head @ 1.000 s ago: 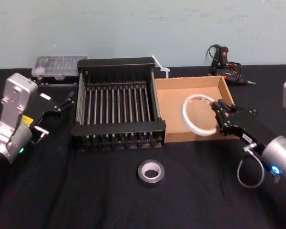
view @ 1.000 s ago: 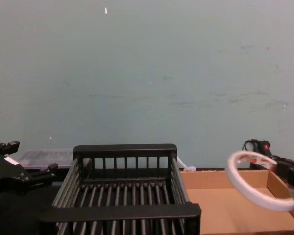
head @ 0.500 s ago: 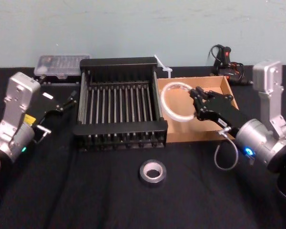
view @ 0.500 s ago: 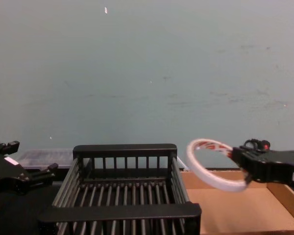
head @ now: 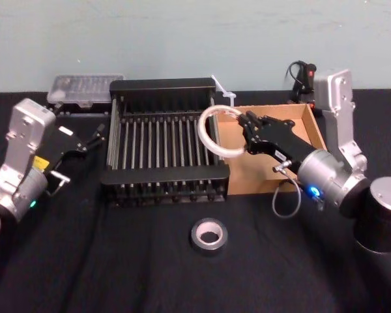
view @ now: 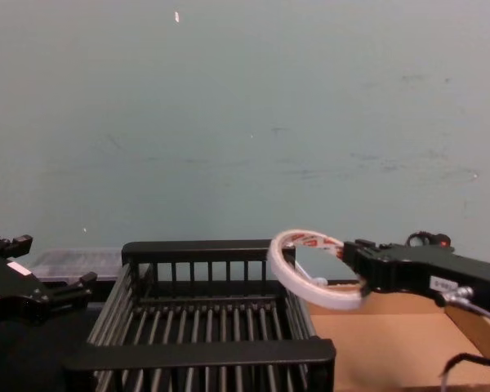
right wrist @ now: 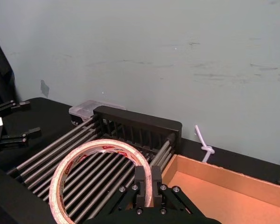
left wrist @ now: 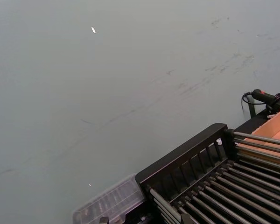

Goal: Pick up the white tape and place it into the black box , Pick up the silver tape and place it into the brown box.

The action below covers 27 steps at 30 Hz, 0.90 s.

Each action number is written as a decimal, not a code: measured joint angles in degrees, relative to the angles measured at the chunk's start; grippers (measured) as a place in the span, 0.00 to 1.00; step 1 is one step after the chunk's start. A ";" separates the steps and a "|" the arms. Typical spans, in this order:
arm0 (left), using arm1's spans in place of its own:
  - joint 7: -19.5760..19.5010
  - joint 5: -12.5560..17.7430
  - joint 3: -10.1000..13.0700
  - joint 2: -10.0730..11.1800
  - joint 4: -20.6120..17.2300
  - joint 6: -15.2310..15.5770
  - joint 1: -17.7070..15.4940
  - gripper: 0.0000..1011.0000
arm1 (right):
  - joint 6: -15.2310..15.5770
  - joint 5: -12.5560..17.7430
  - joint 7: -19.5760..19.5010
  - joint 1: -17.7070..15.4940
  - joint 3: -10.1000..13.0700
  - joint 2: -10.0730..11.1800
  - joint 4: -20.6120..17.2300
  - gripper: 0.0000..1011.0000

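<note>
The black-clothed tabletop (head: 117, 261) carries the black box (head: 163, 188), the brown box (head: 264, 176) touching it, the silver tape (head: 208, 236) and a clear plastic case (head: 83, 88).

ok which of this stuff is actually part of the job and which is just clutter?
Part of the job:
- white tape, held by the right gripper over the black box's right rim
- black box
- silver tape, on the table in front
- brown box

Just lying about:
- clear plastic case
- white zip tie
- black corded tool
</note>
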 joint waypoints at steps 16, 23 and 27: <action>0.00 0.00 0.00 0.00 0.00 0.00 0.00 0.99 | 0.79 -2.53 0.38 8.36 -3.23 -4.33 8.99 0.09; 0.00 0.00 0.00 0.00 0.00 0.00 0.00 0.99 | 0.33 -4.11 0.46 11.48 -4.28 -6.25 13.50 0.09; 0.00 0.00 0.00 0.00 0.00 0.00 0.00 0.99 | 0.28 -4.88 0.50 12.85 -4.72 -7.19 15.41 0.09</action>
